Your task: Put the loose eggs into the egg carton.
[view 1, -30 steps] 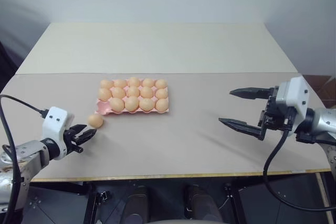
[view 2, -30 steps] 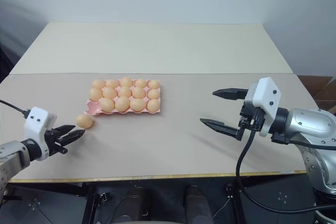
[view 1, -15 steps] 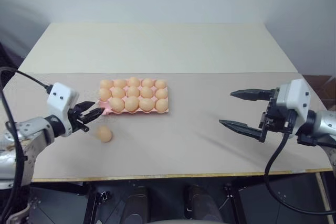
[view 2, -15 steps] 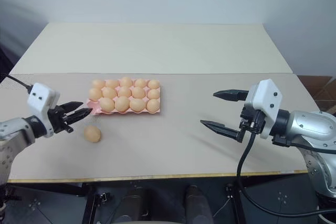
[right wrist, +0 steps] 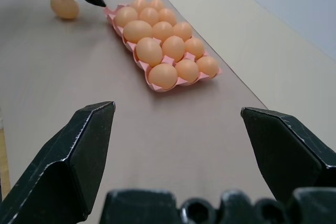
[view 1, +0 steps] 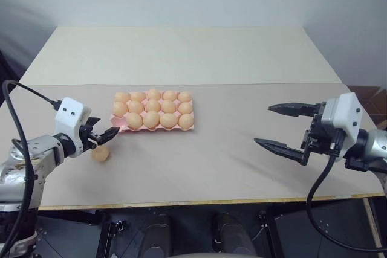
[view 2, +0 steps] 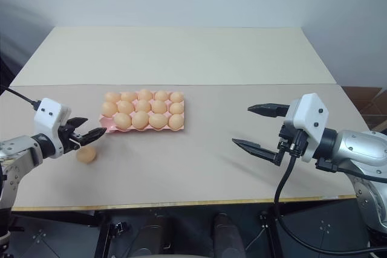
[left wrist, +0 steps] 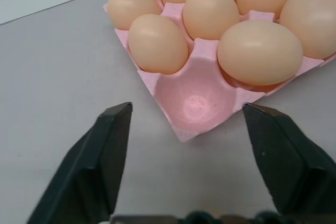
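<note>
The pink egg carton (view 1: 119,126) lies left of the table's middle. Its cups hold eggs, except the near left corner cup (left wrist: 195,103), which is empty. One loose egg (view 1: 100,154) lies on the table in front of that corner. My left gripper (view 1: 106,135) hovers just above the loose egg, pointing at the empty cup. It is open with nothing between its fingers (left wrist: 105,150). My right gripper (view 1: 262,125) hangs open and empty over the right side of the table, far from the carton (right wrist: 181,81).
The table is made of a grey near board (view 1: 211,167) and a paler far board (view 1: 181,52). Its front edge (view 1: 205,202) runs nearer to me than both grippers. Cables trail from both wrists.
My left gripper has moved up and forward to the carton's near left corner and opened wide. The loose egg, earlier at its fingertips, now lies on the table below it. The right gripper stayed put.
</note>
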Motion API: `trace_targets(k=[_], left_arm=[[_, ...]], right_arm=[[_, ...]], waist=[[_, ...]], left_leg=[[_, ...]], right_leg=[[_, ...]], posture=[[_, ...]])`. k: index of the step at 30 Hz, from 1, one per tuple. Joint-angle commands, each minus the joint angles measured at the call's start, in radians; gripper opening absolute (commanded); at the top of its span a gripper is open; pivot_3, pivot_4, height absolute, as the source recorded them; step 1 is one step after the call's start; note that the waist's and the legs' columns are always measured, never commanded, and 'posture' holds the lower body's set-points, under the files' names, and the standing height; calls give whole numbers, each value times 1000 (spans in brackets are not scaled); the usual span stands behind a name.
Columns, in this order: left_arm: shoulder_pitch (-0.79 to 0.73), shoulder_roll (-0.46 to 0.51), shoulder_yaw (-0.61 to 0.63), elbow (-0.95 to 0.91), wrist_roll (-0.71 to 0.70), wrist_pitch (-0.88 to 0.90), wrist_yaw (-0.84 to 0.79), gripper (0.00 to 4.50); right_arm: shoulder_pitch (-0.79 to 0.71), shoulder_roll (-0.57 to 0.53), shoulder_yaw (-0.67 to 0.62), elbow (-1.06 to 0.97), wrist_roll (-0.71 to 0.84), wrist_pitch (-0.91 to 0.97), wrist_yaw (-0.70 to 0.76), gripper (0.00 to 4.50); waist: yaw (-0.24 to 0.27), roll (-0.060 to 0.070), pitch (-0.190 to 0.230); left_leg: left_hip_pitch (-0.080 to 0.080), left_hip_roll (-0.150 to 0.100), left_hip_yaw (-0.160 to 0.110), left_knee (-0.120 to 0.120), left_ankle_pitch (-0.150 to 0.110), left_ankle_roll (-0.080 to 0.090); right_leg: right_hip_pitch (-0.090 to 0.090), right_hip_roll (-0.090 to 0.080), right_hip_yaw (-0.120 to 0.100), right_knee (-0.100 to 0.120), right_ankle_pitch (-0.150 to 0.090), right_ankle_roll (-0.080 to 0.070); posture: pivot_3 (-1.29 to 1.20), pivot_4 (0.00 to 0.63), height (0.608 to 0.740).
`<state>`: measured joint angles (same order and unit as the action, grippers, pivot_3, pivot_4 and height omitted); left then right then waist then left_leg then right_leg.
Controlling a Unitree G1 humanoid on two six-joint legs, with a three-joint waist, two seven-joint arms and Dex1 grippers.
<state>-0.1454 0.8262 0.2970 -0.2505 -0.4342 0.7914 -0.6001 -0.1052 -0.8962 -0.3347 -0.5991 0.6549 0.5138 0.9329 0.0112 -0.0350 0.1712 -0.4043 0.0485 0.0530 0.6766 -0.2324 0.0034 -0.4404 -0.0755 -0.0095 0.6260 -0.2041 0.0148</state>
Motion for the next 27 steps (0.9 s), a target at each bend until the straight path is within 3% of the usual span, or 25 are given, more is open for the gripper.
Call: trace_targets(k=[1, 6, 14, 21, 27], left_arm=[[-1, 5, 56, -60, -9, -39, -7, 4474], [-5, 11, 71, -80, -24, -22, -12, 4474], [110, 18, 160, -167, -95, -11, -71, 4474], [239, 128, 239, -175, -93, 28, -153, 4474], [316, 85, 214, -250, -119, 78, -122, 4474]], right_arm=[[-14, -14, -35, -12, 27, 0, -2, 4500], [-23, -12, -23, -1, 24, -5, 3, 4500], [-18, -1, -11, -6, 25, -5, 0, 4500], [-26, -2, -3, 5, 25, -7, 9, 4500], [-22, -8, -12, -3, 36, -1, 13, 4500]], waist=[[0, 0, 0], [0, 0, 0], [-1, 0, 0], [0, 0, 0], [2, 0, 0]], left_leg=[[0, 0, 0, 0, 0, 0], [0, 0, 0, 0, 0, 0], [0, 0, 0, 0, 0, 0], [1, 0, 1, 0, 0, 0], [0, 0, 1, 0, 0, 0]], right_leg=[[0, 0, 0, 0, 0, 0], [0, 0, 0, 0, 0, 0], [0, 0, 0, 0, 0, 0], [0, 0, 0, 0, -1, -2], [-1, -1, 0, -1, -1, -2]], posture=[[0, 150, 740], [0, 150, 740], [0, 150, 740], [0, 150, 740], [0, 150, 740]])
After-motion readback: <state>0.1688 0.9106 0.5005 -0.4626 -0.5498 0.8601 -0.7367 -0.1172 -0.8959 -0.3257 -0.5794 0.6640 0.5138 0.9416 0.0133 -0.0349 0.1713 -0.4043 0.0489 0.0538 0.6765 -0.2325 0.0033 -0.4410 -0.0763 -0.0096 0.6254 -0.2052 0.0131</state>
